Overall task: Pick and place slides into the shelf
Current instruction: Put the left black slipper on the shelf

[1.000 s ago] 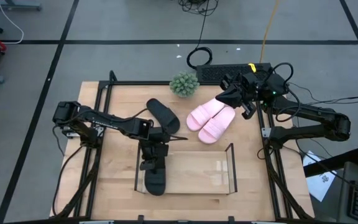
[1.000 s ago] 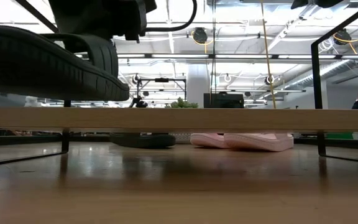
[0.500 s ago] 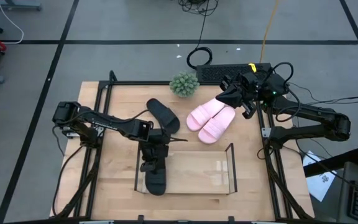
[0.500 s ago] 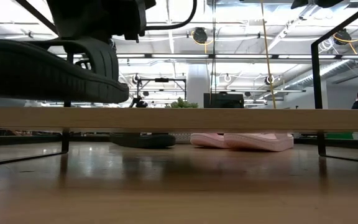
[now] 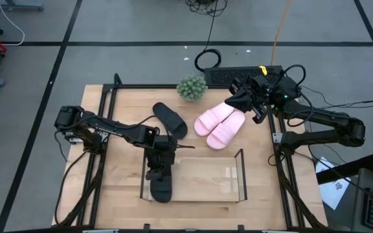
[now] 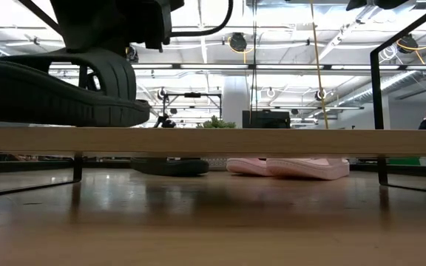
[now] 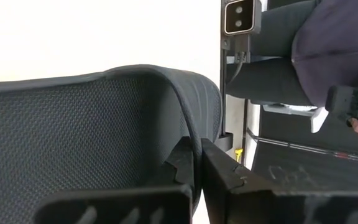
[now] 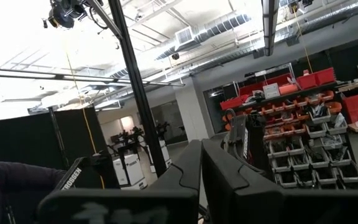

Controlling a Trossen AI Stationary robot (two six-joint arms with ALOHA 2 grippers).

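We found the shelf standing at the near edge of the bench, a wooden rack with a thin dark frame. At its left end sat one black slide, and the rest of the shelf held nothing that we could make out from the high view. The left gripper hung directly over that slide, and in the left wrist view its jaws were pinched narrow on the slide's strap edge, one finger to each side of it. From the low view the slide's sole appeared to hover just above the shelf's top panel, though at that level angle we could not be sure whether it touched.

The second black slide lay on the bare bench behind the shelf, well apart from it. The two pink slides lay side by side to its right, touching each other, near a small green plant.

The right gripper waited above the far right corner of the bench, just beside the pink pair. Its jaws were closed together on nothing in the right wrist view.
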